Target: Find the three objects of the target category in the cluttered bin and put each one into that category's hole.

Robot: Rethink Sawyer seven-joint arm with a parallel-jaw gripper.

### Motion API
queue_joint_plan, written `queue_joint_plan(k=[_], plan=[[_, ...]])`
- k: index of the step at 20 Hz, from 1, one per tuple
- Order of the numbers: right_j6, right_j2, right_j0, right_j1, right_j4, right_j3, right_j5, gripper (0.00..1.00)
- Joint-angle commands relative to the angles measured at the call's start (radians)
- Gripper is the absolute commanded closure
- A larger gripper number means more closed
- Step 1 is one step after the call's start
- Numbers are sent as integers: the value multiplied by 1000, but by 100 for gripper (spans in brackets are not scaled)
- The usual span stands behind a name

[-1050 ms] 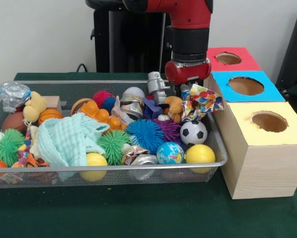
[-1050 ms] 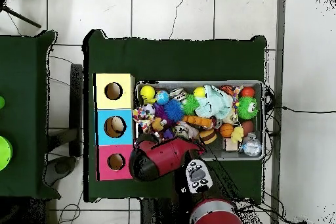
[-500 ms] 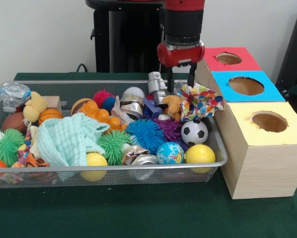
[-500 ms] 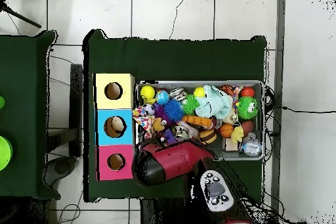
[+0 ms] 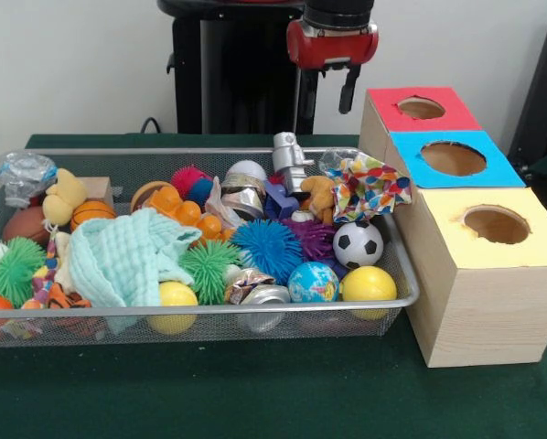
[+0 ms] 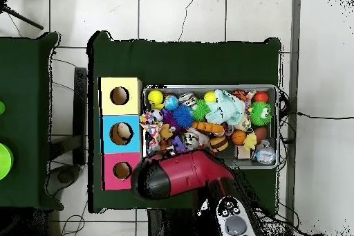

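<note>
Red-cuffed and black-fingered, the gripper (image 5: 326, 108) hangs high above the far rim of the wire bin (image 5: 255, 309). Its two fingers are spread apart with nothing between them. In the overhead view the arm (image 6: 180, 176) covers the gripper, so rely on the front view.

Nothing in view says which category you are after, so treat what lies under the jaws as candidates only.

- **Directly under the jaws:** A silver figure (image 5: 290, 160) stands roughly upright, slightly off toward the side away from the boxes. Its long axis runs up toward the jaws.
- **Toward the box side:** A brightly patterned cloth (image 5: 370, 187) lies below the jaws, draped at the bin's edge. A brown plush (image 5: 324, 194) touches it.
- **Farther from the jaws:** A soccer ball (image 5: 357, 245), a globe ball (image 5: 312, 282) and a yellow ball (image 5: 368, 285) sit down the bin near its opposite rim.

The whole bin lies beneath the jaws, so I judge that any pick means a drop first. The nearest pieces need almost no sideways travel. The balls would need a reach away from the pedestal side.

The red box (image 5: 392, 119) sits just beside the jaws, and its hole is lower than the fingertips. The blue box (image 5: 498, 174) and the yellow box (image 5: 530, 247) lie progressively farther off.
</note>
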Motion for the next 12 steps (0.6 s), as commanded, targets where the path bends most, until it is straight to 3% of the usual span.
queue_joint_plan(k=[1,12], plan=[[17,106,7,58,24,-8,8,0],[127,76,80,125,50,-34,-83,0]])
